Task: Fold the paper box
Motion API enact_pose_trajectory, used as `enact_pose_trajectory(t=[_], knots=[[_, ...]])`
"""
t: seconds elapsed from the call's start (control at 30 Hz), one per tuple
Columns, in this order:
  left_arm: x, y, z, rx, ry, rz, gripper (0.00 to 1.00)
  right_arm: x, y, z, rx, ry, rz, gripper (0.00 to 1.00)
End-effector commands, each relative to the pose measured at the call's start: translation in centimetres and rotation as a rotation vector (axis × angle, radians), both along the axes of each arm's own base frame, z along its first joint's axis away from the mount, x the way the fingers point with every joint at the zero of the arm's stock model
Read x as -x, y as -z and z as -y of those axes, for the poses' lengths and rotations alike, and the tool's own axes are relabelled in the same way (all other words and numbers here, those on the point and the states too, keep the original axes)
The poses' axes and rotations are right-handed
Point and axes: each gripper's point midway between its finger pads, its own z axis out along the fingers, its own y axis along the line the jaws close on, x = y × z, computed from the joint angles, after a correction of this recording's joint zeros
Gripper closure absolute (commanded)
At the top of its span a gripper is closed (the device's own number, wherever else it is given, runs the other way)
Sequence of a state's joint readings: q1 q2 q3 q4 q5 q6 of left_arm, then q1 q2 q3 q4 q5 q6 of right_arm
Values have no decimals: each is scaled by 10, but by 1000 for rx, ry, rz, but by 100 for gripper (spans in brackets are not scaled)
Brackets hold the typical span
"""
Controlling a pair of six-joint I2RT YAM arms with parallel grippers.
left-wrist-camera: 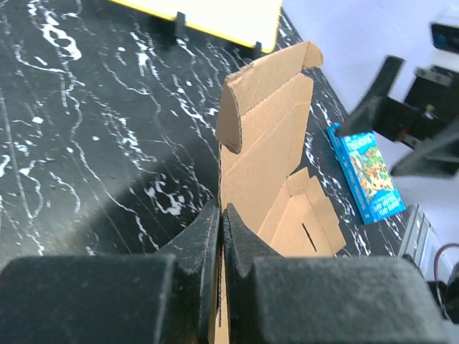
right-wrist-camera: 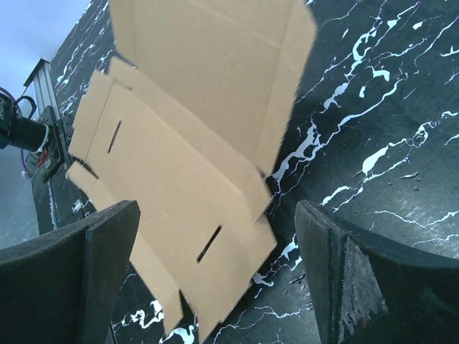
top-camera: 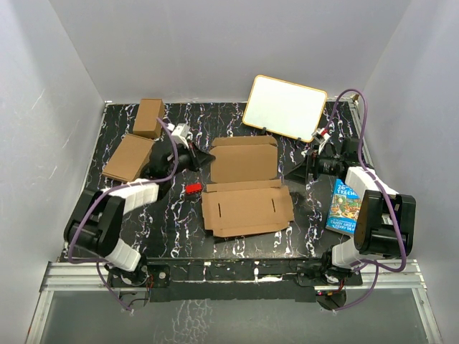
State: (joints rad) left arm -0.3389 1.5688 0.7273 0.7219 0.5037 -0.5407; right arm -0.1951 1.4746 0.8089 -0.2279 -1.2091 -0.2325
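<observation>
Pinching the 9 o'clock edge of the paper box [top-camera: 245, 188], at centre of the table [top-camera: 165, 231], with left gripper [left-wrist-camera: 222, 215] clamped tight; hovering at 3 o'clock with right gripper [top-camera: 307, 169] spread wide. Early folding; next probably calls for standing side flaps upright.

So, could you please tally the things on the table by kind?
Cardboard: 3, the paper box, small carton, sloped carton
Whiteboard: 1
Book: 1
Red thing: 1
Total: 6
</observation>
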Motion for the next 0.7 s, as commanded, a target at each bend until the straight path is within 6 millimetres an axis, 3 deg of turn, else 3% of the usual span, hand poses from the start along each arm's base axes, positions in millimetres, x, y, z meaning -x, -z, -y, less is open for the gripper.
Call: enact_pose_trajectory(t=[0.0,0.27,0.33,0.53,0.67], knots=[[23,-39,0,53,13,229,100,-7,-14,-5,-6,-42,120,2],[67,-45,7,125,90,309,100,3,-5,-25,2,-101,185,2],[77,-54,7,151,96,349,100,5,-3,-32,10,-119,200,2],[97,-64,10,185,113,409,100,9,-2,-46,-33,-151,191,2],[105,-66,14,198,129,423,100,13,-8,-51,-56,-171,212,10]])
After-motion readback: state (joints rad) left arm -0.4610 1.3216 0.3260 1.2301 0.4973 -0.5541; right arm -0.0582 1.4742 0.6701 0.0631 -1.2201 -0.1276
